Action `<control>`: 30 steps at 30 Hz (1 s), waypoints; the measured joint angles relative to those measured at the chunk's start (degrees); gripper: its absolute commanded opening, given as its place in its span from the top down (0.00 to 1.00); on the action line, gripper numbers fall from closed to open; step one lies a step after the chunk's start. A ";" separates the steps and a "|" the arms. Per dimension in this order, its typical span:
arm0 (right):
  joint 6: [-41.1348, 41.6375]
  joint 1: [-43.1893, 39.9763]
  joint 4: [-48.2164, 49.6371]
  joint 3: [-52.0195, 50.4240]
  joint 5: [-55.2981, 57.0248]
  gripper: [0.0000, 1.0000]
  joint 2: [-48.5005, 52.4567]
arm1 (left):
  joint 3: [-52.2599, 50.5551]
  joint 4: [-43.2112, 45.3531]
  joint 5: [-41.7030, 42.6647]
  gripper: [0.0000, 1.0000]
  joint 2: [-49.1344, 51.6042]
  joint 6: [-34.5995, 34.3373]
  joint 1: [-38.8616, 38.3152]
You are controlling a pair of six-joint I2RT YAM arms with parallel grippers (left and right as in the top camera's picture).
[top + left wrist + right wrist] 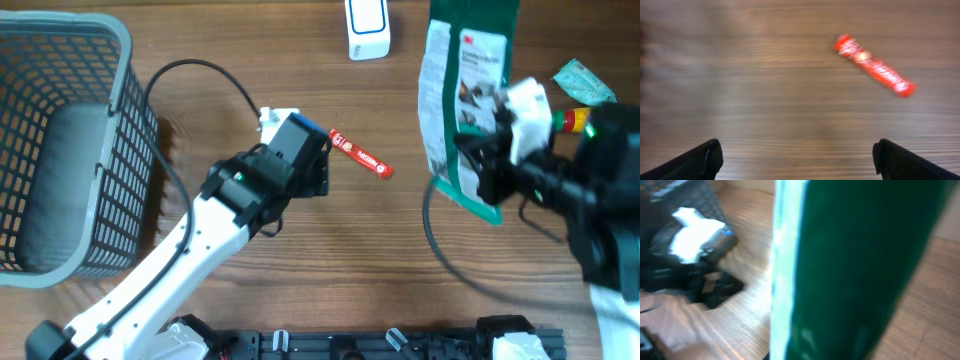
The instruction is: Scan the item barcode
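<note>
green package clamped between right fingers, left fingers spread

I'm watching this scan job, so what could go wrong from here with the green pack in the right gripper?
1. The right gripper pinches the green pack only near its lower end. The tall pack could sag or slip and turn its barcode away from the white box, probably the scanner.
2. The open left gripper hangs above the table near the red bar. A low sweep might knock it.
</note>
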 measured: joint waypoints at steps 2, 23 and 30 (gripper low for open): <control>0.15 0.00 2.29 -0.31 0.81 0.95 2.99 | 0.00 -3.82 -2.99 0.00 -1.55 -0.76 -0.26; 2.49 18.18 14.08 -0.68 6.78 0.96 10.95 | 0.00 -16.15 -17.35 0.00 -20.04 -12.35 -3.19; 7.13 18.25 14.69 -0.66 6.03 0.96 10.95 | 0.00 -16.15 -17.35 0.00 -19.52 -12.41 -3.19</control>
